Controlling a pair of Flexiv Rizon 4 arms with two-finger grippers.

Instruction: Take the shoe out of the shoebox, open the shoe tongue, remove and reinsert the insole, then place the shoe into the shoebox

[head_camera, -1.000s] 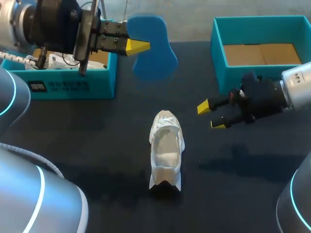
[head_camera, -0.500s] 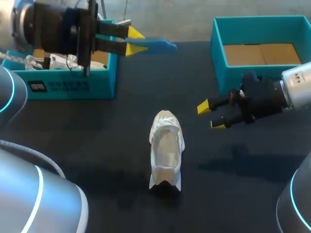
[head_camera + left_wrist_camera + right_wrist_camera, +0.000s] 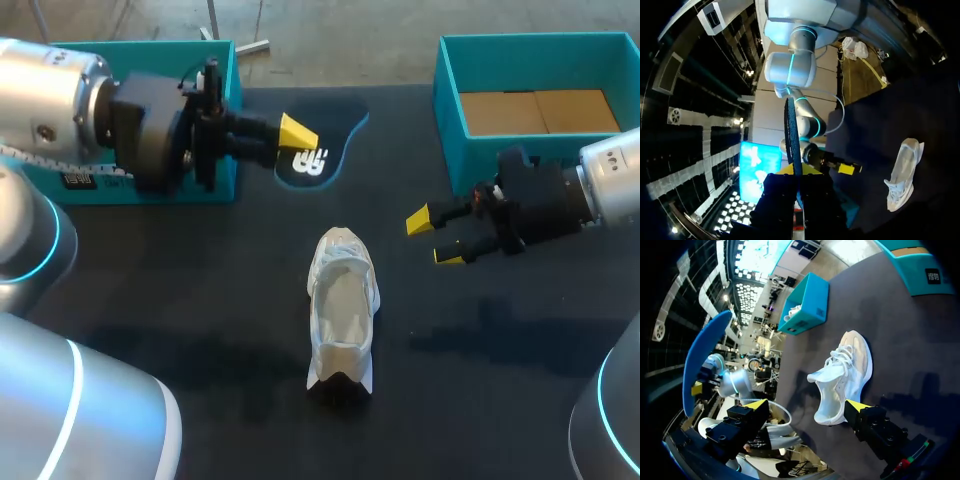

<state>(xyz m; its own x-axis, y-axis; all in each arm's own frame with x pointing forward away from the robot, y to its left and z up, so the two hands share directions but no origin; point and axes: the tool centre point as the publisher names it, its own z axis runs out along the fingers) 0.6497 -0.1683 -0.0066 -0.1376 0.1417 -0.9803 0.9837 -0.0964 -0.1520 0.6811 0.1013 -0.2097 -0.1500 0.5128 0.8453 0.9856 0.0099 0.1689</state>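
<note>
The white shoe (image 3: 343, 305) lies on the black table, mid-table, toe toward the far edge; it also shows as the shoe (image 3: 845, 375) ahead of my right gripper and the shoe (image 3: 902, 172) off to the side of my left. My left gripper (image 3: 296, 134) is shut on the insole (image 3: 320, 152), held over the table beyond the shoe with its dark, logo-marked face up. The insole (image 3: 792, 132) is held flat between my left gripper's (image 3: 800, 169) tips. My right gripper (image 3: 435, 238) hangs open and empty to the shoe's right, as the right gripper (image 3: 806, 406) view confirms; there the insole (image 3: 705, 357) shows blue.
An open teal shoebox (image 3: 448, 70) with a brown cardboard floor stands at the back right, just behind my right arm. A second teal box (image 3: 150, 182) with white things inside stands at the back left, partly hidden by my left arm.
My left gripper has turned the insole over, from blue face through edge-on to dark logo face up, and has come down and toward the shoe. The right arm and shoe have not moved.
</note>
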